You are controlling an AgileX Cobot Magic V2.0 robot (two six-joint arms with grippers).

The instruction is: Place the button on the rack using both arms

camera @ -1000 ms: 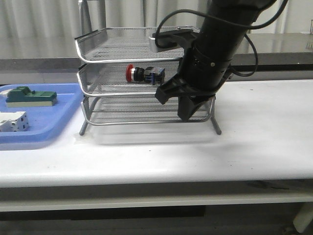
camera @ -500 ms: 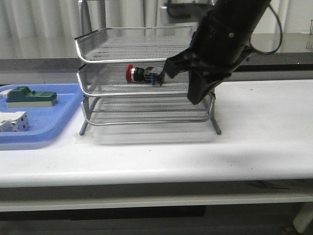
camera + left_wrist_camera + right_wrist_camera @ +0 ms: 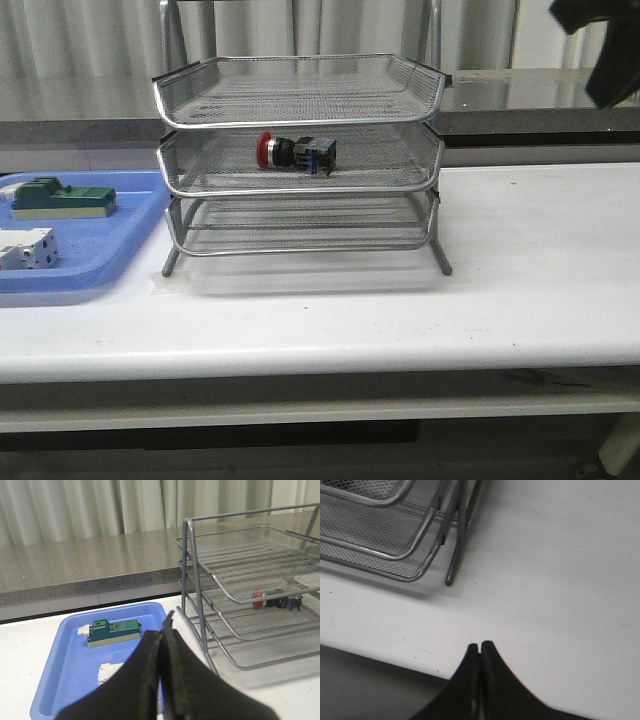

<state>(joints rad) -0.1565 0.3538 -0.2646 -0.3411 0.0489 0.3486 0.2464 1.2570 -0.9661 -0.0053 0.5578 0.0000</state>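
Observation:
The button [image 3: 296, 152], red cap to the left with a black body and blue rear block, lies on its side in the middle tray of the silver mesh rack [image 3: 300, 100]. It also shows in the left wrist view [image 3: 276, 600], inside the rack [image 3: 240, 555]. My right gripper [image 3: 480, 646] is shut and empty, high over the white table near the rack's leg [image 3: 454, 560]; only a dark part of that arm [image 3: 600, 40] shows at the front view's top right. My left gripper [image 3: 165, 622] is shut and empty, above the blue tray's edge, left of the rack.
A blue plastic tray [image 3: 110, 250] lies left of the rack and holds a green block [image 3: 62, 197] and a white breaker [image 3: 25, 248]. The tray [image 3: 65, 665] and green block [image 3: 112, 631] also show in the left wrist view. A grey counter [image 3: 540, 100] runs behind the table.
My right arm has pulled up and away to the right from the rack's front, leaving the front view almost entirely. The button stays in the middle tray.

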